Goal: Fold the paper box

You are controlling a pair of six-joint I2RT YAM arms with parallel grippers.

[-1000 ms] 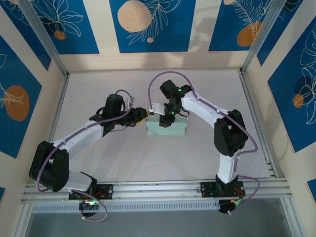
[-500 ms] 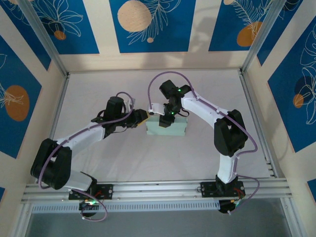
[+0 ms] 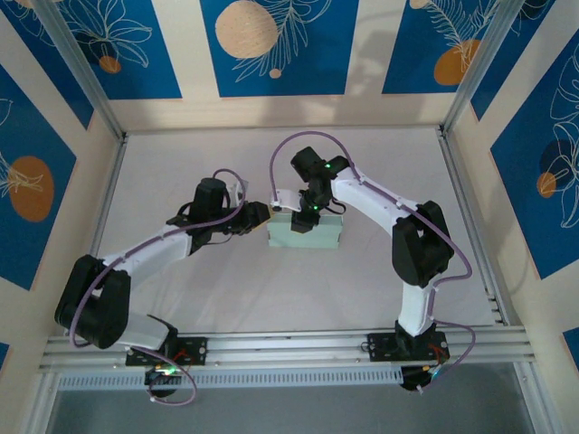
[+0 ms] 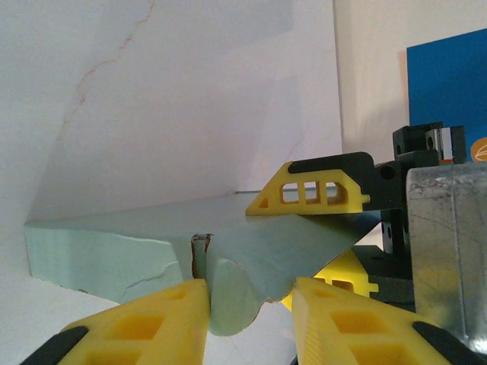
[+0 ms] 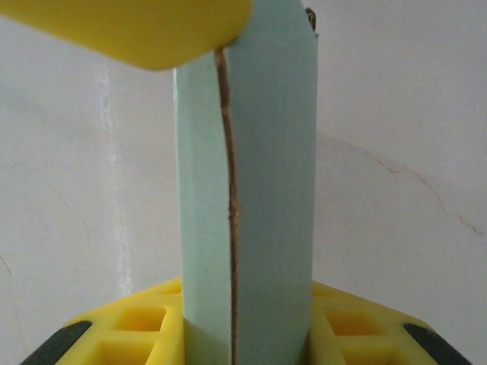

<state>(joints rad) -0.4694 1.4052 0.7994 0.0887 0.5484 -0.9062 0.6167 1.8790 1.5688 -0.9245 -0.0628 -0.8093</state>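
Setting: white table (image 3: 181,172), boxed in by walls (image 3: 271,45) of cream and blue panels with orange discs. A metal frame (image 3: 271,344) runs along the near edge.

Item: paper box (image 3: 305,235), pale grey-green card, already close to a flat rectangular shape. It lies at mid-table between the two arms, with its long axis running left to right across the table.

Left gripper (image 3: 263,214): it sits at the box's left short end, in line with the long axis. In the left wrist view its yellow fingers (image 4: 144,323) stand on either side of a rounded tab (image 4: 232,293) that sticks out of that end, but they do not pinch it. The body of the box stretches straight away from the fingers.

Right gripper (image 3: 308,220): it comes down on the far long edge, left of the middle. One finger (image 5: 129,30) lies on one face and the other finger against the opposite face, clamping the card between them. A seam runs along the box (image 5: 266,190) there.

Key relation: the unfinished end faces the left arm, which is the nearer one. The tab probably has to go inward along the long axis while the right gripper steadies the box.

Caution: the card looks thin and creased near the tab, so it could buckle.
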